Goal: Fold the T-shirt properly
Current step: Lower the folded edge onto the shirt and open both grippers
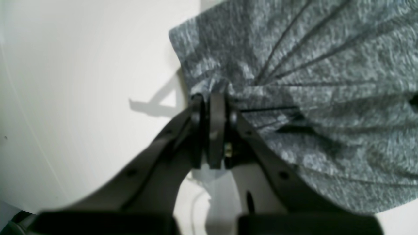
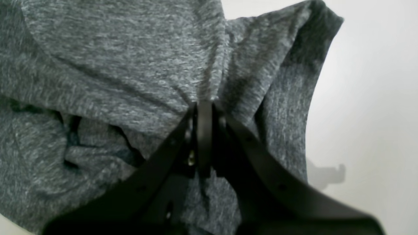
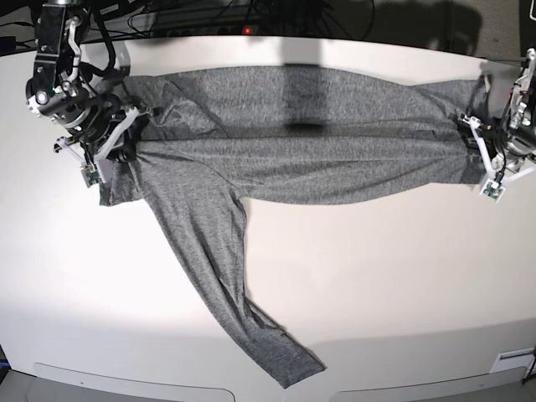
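Note:
The heather-grey T-shirt (image 3: 301, 142) lies stretched sideways across the far half of the white table. One long sleeve (image 3: 226, 276) trails diagonally toward the front edge. My left gripper (image 1: 210, 98) is shut on a bunched edge of the T-shirt (image 1: 326, 98), and pleats fan out from the pinch. In the base view this left gripper (image 3: 469, 138) is at the shirt's right end. At the other end, my right gripper (image 2: 204, 104) is shut on a gathered fold of the T-shirt (image 2: 114, 65); the base view has this right gripper (image 3: 130, 138) at the left.
The white table (image 3: 402, 276) extends in front of the shirt to its front edge. Cables and a power strip with a red light (image 3: 247, 31) run along the back edge behind the arms.

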Robot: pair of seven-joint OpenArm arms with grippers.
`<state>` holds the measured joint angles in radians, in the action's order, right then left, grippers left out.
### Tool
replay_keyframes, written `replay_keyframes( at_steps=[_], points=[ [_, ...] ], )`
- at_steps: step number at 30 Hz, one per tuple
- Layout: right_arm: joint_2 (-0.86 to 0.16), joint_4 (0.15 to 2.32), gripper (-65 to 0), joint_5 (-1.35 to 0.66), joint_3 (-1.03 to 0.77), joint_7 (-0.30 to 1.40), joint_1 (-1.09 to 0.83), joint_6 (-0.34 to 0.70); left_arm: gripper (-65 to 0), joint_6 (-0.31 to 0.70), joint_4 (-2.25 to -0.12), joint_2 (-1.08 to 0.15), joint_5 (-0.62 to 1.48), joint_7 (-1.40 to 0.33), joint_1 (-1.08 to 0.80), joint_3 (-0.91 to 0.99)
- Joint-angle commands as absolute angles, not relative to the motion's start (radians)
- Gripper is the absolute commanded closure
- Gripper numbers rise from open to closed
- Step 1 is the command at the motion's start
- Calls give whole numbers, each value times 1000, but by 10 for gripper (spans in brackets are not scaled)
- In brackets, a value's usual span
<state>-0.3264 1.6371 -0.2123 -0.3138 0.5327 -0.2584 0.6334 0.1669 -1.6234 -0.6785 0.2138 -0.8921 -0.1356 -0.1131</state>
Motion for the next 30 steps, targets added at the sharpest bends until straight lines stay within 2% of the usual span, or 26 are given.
replay_keyframes(
  at_steps=[1,5,6,8,10,17,19,25,28,30],
  points=[
    [-340,1656,0,-215,-321,518,-253,632,0,157,-1638,-698,198,-890,-125,-103],
    [-340,1656,0,-222,-321,518,-262,632,-11,156,-1638,-699,198,-890,-125,-103],
    [-340,1656,-1,-222,-321,517,-264,632,-65,156,-1638,-699,199,-890,-125,-103],
    [-341,1656,-97,-221,-321,517,-269,632,-150,156,-1638,-699,199,-891,-125,-103],
    [-341,1656,-143,-221,-321,518,-270,632,-191,156,-1638,-699,199,-897,-125,-103],
    [-341,1656,-146,-216,-321,517,-269,632,-196,156,-1638,-699,169,-928,-125,-103],
    [-341,1656,-151,-213,-321,517,-269,632,-196,117,-1638,-699,121,-928,-124,-103],
    [-341,1656,-307,-214,-321,513,-266,631,-196,-17,-1662,-699,-39,-897,-124,-103],
    [-341,1656,-313,-220,-321,485,-266,630,-196,-80,-1705,-698,-27,-816,-121,-103],
    [-341,1656,-312,-249,-321,482,-266,630,-196,-82,-1716,-691,24,-749,-121,-103]
  ],
)
